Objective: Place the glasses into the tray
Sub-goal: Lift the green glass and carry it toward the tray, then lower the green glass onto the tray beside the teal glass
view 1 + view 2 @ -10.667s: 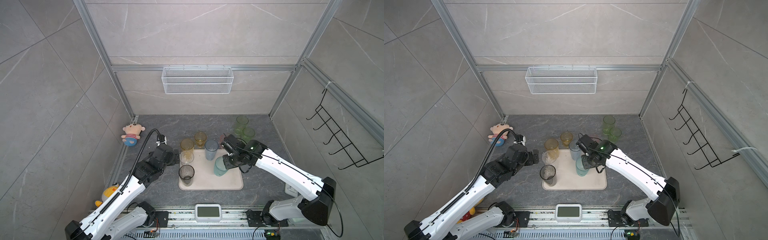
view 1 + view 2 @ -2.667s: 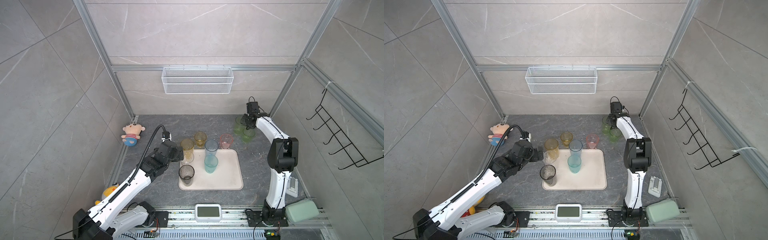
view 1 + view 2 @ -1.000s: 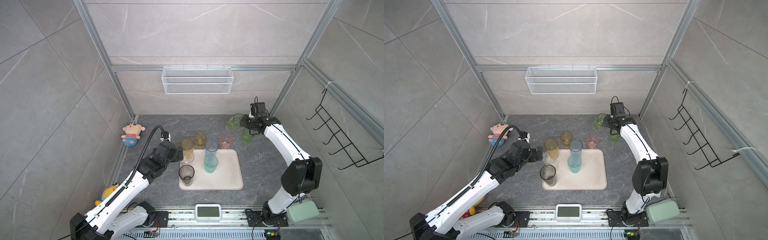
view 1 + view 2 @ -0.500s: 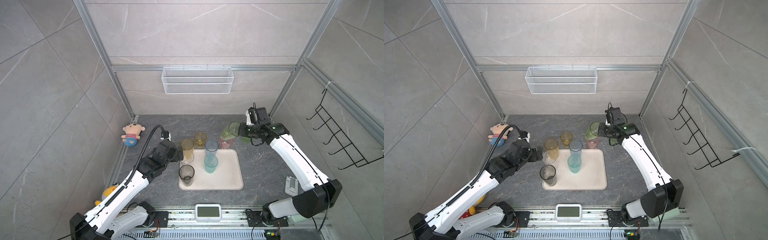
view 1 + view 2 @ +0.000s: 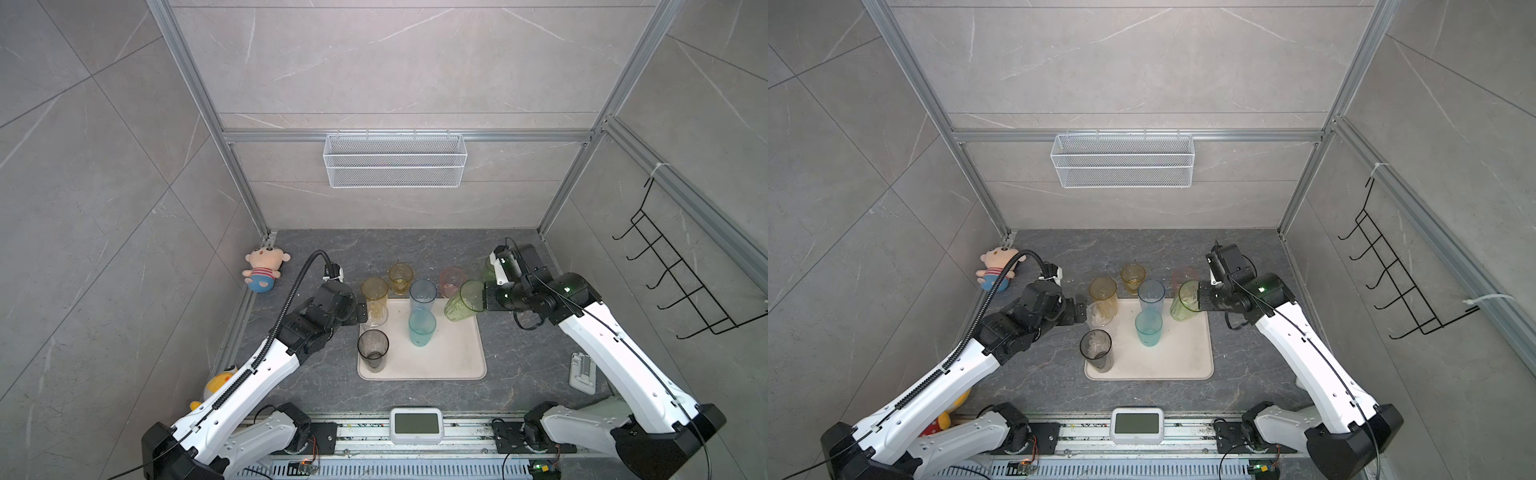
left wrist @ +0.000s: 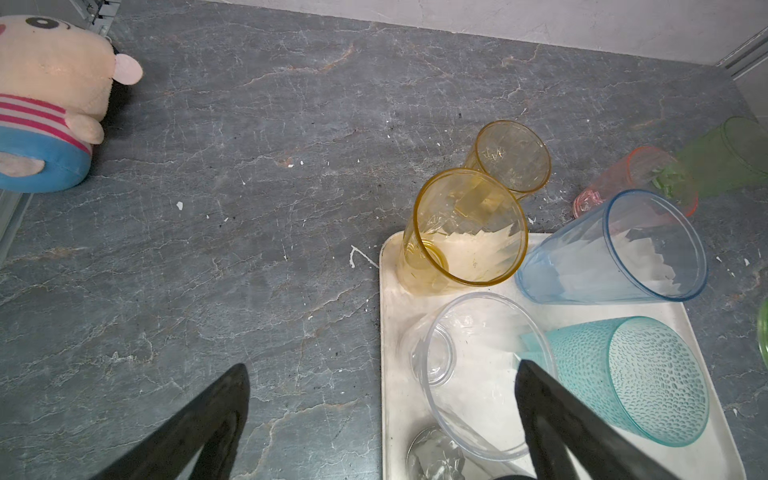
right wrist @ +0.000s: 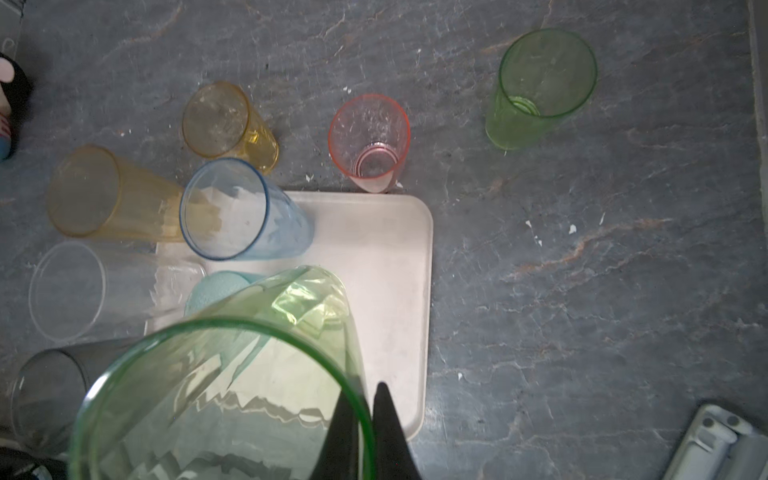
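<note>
Swung in from the back corner, my right gripper (image 7: 365, 399) now hangs the tall green tumbler (image 5: 461, 301) over the tray (image 5: 457, 361) — clamped on its rim so the base drops free; tilted, translucent. Left gripper (image 6: 380, 374) gapes empty beside the clear tumbler (image 6: 478, 374). Beyond, the pink tumbler (image 5: 452, 280) and second green tumbler (image 7: 540, 87) wait off-tray.

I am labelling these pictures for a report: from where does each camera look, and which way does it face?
Both top views: high above the arms' bases, facing down toward the back wall; both arms show, plus tray and wire basket.
Left wrist: on the left arm, facing down at the clear glass; the open left gripper shows.
Right wrist: on the right arm, facing down at the tray; the right gripper shows, shut on the tall green glass.
Shared: both wrist views see the blue glass.
</note>
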Robot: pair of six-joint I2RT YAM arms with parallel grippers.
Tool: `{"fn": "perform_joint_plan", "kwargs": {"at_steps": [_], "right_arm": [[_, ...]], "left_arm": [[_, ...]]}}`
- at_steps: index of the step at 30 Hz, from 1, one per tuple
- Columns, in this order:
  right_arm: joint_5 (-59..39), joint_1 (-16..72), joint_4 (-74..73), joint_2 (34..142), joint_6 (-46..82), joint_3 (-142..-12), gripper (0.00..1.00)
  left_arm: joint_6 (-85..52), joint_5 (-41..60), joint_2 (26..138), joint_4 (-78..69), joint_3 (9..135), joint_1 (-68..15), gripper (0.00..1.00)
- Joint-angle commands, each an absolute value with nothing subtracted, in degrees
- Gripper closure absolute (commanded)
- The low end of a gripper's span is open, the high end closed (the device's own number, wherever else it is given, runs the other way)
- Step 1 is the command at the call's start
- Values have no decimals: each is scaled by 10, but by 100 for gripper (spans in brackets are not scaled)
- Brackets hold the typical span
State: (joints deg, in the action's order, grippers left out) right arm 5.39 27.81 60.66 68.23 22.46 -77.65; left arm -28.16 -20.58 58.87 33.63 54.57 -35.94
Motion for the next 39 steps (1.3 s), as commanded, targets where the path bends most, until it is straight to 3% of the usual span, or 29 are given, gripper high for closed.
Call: {"fn": "perform_joint_plan", "kwargs": {"at_steps": [1,12,21,39], "right_arm": [[64,300,628,648,229,-750,100],[79,438,590,612,259,-669,100],[170,588,553,707,333,-659,100],[223,627,537,797,393,-662,100]], "left_arm": [[-294,-204,592,344,575,-356,0],[-298,-204,598,348,573,-356,0],[-299,-203,596,348,568,-356,0],[-302,-204,586,351,558,-357,0]]}}
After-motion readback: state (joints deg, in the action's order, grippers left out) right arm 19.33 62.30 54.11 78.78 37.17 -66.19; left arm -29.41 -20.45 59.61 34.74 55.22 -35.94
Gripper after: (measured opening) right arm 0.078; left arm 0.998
